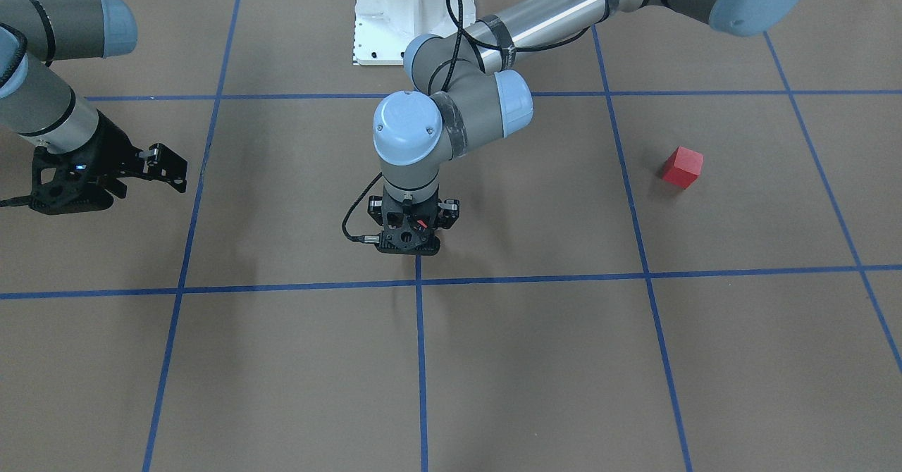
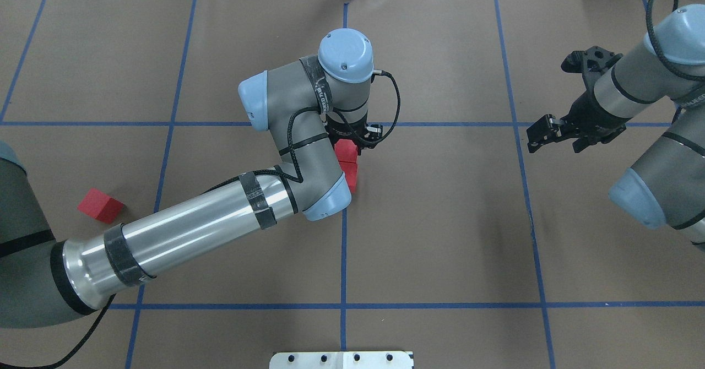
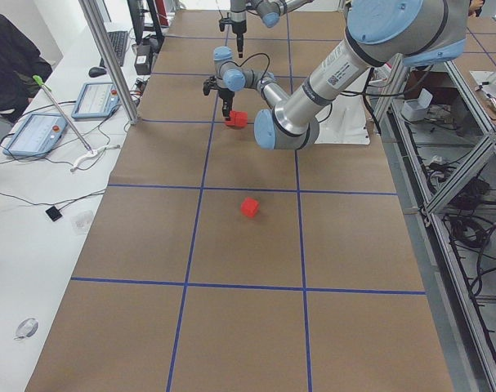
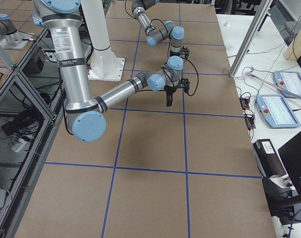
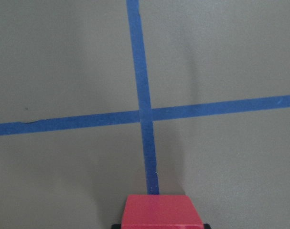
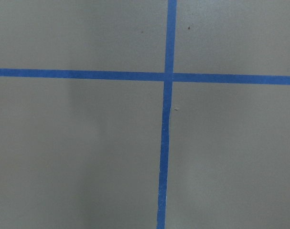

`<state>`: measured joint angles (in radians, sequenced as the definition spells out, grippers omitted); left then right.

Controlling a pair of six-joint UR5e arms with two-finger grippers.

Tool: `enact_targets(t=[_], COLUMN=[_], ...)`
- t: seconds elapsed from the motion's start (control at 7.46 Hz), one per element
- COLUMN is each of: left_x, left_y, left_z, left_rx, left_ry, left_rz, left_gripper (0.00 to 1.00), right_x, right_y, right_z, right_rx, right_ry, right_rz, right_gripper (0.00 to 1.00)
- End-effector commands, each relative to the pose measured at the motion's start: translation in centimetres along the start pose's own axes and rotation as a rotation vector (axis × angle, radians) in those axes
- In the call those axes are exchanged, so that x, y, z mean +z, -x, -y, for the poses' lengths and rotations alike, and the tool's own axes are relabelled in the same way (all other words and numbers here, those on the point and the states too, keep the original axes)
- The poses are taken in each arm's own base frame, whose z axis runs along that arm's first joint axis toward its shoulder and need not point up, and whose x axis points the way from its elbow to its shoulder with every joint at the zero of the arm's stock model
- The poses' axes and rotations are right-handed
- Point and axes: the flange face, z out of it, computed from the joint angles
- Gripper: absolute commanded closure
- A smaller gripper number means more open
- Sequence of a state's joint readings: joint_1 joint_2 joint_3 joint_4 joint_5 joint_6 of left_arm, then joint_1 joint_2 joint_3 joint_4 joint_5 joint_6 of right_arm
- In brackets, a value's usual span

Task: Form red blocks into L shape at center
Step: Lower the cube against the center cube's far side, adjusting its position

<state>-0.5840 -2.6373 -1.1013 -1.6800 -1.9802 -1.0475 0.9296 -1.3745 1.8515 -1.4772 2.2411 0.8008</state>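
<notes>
My left gripper reaches to the center and is shut on a red block. That block fills the bottom edge of the left wrist view as a red cube just short of a blue tape crossing. A second red block lies on the middle tape line and touches the held one. I cannot tell whether the held block rests on the floor. The third red block lies alone far to the left, also the lone cube. My right gripper hangs open and empty far to the right.
The white robot base stands at the table's near middle edge. Blue tape lines divide the brown floor into squares. A side desk with tablets and a black monitor lie beyond the far table edge.
</notes>
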Motion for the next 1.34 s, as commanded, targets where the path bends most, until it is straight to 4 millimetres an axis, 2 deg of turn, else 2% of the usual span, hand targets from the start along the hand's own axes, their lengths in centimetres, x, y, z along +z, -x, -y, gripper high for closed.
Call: enact_targets(t=[0.0, 1.21], left_x=[-0.04, -0.09], left_y=[-0.13, -0.24], left_z=[-0.06, -0.34], left_rx=[-0.015, -0.028], left_ry=[0.000, 0.000], left_rz=[-0.002, -0.006], left_gripper=[1.00, 1.00], right_x=[0.00, 0.00], right_y=[0.01, 0.02], right_z=[0.00, -0.01], right_rx=[0.000, 0.000], right_ry=[0.000, 0.001], right_rz=[0.000, 0.001], right_gripper=[0.00, 0.00])
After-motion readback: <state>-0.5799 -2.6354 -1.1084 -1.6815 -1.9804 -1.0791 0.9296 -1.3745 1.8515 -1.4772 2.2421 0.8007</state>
